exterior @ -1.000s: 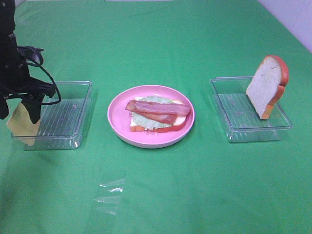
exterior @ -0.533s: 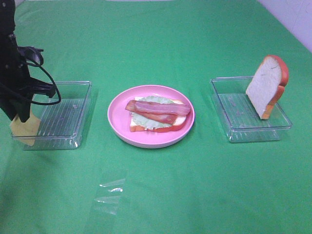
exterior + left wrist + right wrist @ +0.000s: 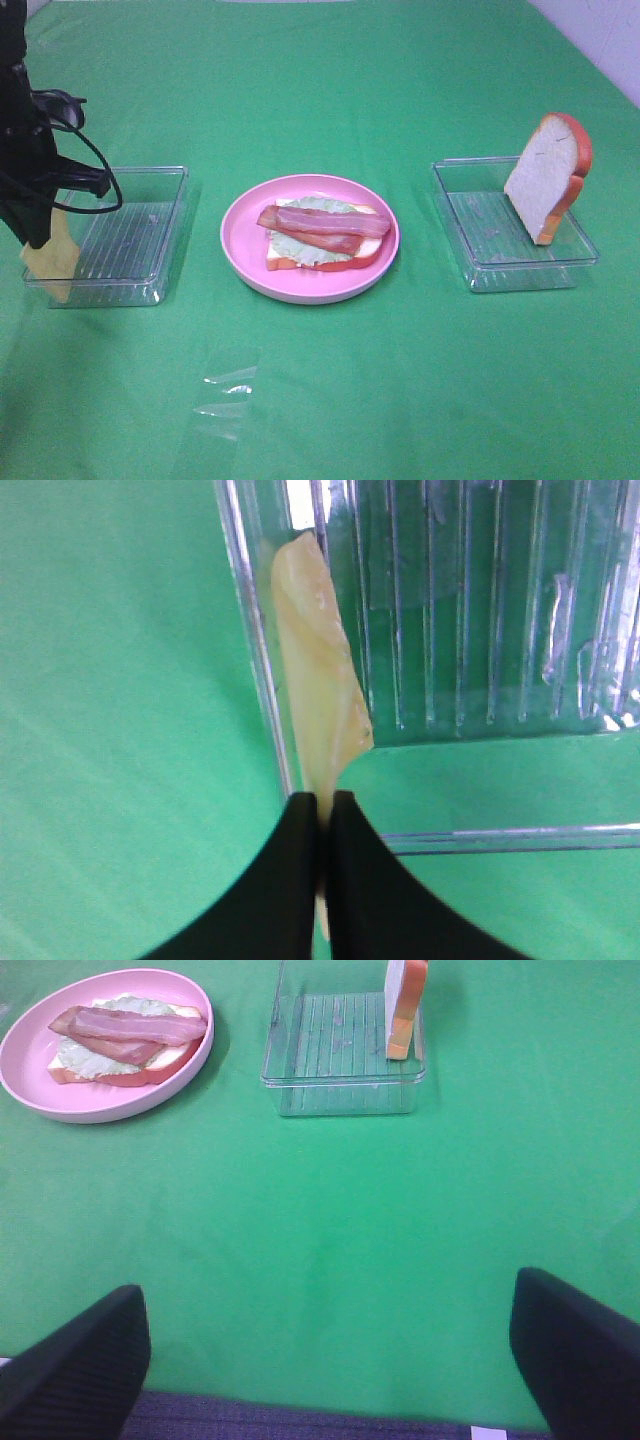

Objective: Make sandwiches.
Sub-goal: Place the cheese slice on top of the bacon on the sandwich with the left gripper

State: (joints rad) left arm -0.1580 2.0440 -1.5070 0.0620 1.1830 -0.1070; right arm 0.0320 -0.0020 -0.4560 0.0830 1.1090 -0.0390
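The partial sandwich [image 3: 322,237] lies on the pink plate [image 3: 240,240]: a bread slice, lettuce and two bacon strips [image 3: 130,1028] on top. My left gripper [image 3: 40,232] is shut on the edge of the yellow cheese slice [image 3: 50,262], which stands on edge at the left wall of the left clear tray [image 3: 150,225]. In the left wrist view the pads [image 3: 300,825] pinch the cheese slice [image 3: 315,680] beside that tray's wall [image 3: 240,600]. A second bread slice [image 3: 548,175] leans upright in the right tray [image 3: 480,240]. My right gripper [image 3: 330,1360] hangs open over bare cloth, near the table's front edge.
A green cloth covers the table. A crumpled piece of clear film [image 3: 225,398] lies in front of the plate. The right wrist view shows the plate [image 3: 30,1090], the right tray [image 3: 330,1070] and the bread slice [image 3: 405,1005] beyond the open fingers [image 3: 75,1370].
The left gripper's fingers have closed on the cheese slice, which now stands narrower and more on edge at the tray's wall. The right arm has not moved.
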